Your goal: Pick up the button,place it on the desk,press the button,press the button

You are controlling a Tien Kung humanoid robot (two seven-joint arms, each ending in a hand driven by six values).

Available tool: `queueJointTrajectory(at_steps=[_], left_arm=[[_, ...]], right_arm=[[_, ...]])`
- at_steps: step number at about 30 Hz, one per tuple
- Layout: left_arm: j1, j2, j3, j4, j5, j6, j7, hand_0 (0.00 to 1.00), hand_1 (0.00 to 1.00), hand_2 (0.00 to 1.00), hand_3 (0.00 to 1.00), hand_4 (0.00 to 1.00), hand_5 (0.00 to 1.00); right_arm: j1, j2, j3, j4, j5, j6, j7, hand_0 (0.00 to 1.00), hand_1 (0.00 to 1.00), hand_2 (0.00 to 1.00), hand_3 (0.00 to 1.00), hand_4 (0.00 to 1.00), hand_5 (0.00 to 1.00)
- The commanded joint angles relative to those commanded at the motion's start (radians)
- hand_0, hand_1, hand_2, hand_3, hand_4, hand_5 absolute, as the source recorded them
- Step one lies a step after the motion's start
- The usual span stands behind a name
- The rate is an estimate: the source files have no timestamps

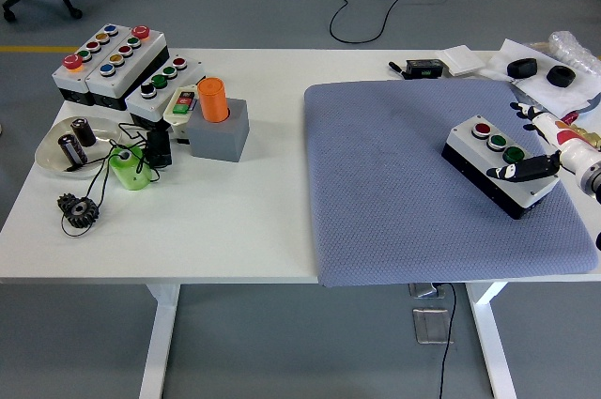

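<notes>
One robot hand, the right hand (pixel 543 150), is showing, coming in from the right edge over the blue-grey mat (pixel 394 183). Its black fingers (pixel 522 170) are closing around the right end of the three-button control box (pixel 500 163), thumb lying across the top near the fourth, black button, other fingers reaching behind the far side. The box is sitting on the right part of the mat, turned at an angle; whether its base is resting fully on the mat cannot be told. Its red and two green buttons are facing up. Lying at the table's (pixel 244 239) left are further button boxes (pixel 113 61), an orange cylinder (pixel 213 99) standing in a grey block (pixel 223 131), a green cup (pixel 130 167), a dish (pixel 56 150) and a black gear (pixel 79 208).
</notes>
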Motion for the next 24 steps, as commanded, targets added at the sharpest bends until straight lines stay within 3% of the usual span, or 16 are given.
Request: queueJointTrajectory(at_steps=[11,14,21,22,24], left_arm=[[0.007,0.001,0.014,0.000,-0.004,0.000,0.001,0.602,0.548,0.511,0.471,0.278,0.989],[0.009,0.001,0.020,0.001,-0.008,0.000,0.001,0.602,0.548,0.511,0.471,0.278,0.989],[0.012,0.003,0.023,0.000,-0.008,0.001,0.001,0.603,0.547,0.510,0.469,0.277,0.987],[0.012,0.003,0.022,0.000,-0.008,0.001,0.001,0.603,0.546,0.507,0.466,0.279,0.988],[0.012,0.004,0.019,0.000,-0.007,0.001,0.000,0.603,0.546,0.507,0.466,0.279,0.988]], right_arm=[[0.056,0.084,-0.054,-0.106,-0.106,0.043,-0.066,0.966,0.931,0.998,0.998,0.979,0.171],[0.092,0.124,-0.083,-0.154,-0.167,0.059,-0.105,0.966,0.931,0.998,0.998,0.979,0.171],[0.160,0.172,-0.129,-0.226,-0.250,0.102,-0.149,0.947,0.923,0.993,0.998,0.970,0.156],[0.164,0.175,-0.132,-0.231,-0.255,0.104,-0.152,0.868,0.835,0.870,0.937,0.956,0.136],[0.180,0.186,-0.143,-0.252,-0.279,0.106,-0.163,0.868,0.835,0.870,0.937,0.956,0.136]])
